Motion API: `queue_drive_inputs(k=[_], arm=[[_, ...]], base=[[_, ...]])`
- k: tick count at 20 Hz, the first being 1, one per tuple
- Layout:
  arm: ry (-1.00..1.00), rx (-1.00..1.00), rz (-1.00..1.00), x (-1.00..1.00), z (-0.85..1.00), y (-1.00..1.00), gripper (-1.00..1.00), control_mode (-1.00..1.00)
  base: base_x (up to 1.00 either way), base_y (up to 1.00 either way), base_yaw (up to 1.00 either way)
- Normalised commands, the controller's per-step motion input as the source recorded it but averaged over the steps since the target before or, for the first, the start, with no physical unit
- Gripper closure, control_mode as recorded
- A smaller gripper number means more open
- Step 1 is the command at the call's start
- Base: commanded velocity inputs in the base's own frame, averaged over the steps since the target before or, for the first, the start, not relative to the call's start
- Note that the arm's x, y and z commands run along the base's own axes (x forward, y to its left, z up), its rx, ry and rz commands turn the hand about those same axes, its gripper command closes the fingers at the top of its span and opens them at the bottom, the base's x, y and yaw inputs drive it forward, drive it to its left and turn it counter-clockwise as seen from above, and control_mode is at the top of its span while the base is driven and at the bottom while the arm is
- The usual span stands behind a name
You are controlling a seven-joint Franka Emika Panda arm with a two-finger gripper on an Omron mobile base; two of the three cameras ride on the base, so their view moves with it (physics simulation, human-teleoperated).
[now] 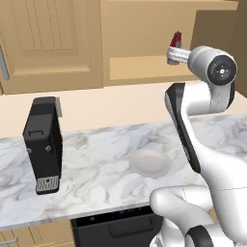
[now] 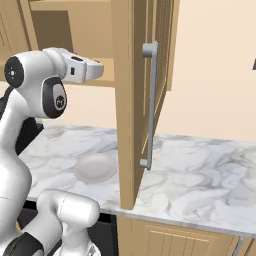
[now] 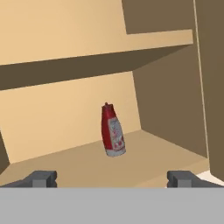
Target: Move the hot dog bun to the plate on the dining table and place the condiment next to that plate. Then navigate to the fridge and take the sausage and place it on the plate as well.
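Observation:
The condiment [image 3: 112, 130], a dark red bottle with a pale label, stands upright on the lower shelf of an open wall cabinet, near its middle. Its red top [image 1: 176, 38] peeks over my hand in the left base view. My gripper [image 3: 112, 178] is open, level with the shelf's front edge and short of the bottle, with nothing between its fingertips [image 3: 42, 178]. My hand [image 2: 88, 69] is in front of the cabinet at shelf height. The hot dog bun, the plate, the dining table, the fridge and the sausage are out of view.
The cabinet's open door [image 2: 131, 115] with its long grey handle [image 2: 150, 105] hangs just right of my arm. Below lies a marble counter [image 1: 96, 169] bearing a small white plate [image 1: 150, 162] and a black coffee machine [image 1: 44, 144]. An upper shelf [image 3: 96, 61] spans overhead.

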Motion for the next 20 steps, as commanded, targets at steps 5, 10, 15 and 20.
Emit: queue_drive_inputs(k=[5, 10, 15, 20], arm=[[-0.02, 0.00, 0.02, 0.57, -0.10, 0.00, -1.00, -1.00], [-0.01, 0.00, 0.00, 0.60, -0.02, 0.00, -1.00, -1.00], [0.00, 0.00, 0.00, 0.49, 0.00, 0.00, -1.00, -1.00], [0.00, 0.00, 0.00, 0.46, 0.00, 0.00, -1.00, -1.00]], base=[[0.00, 0.00, 0.00], [0.00, 0.00, 0.00], [0.00, 0.00, 0.00], [0.00, 0.00, 0.00]])
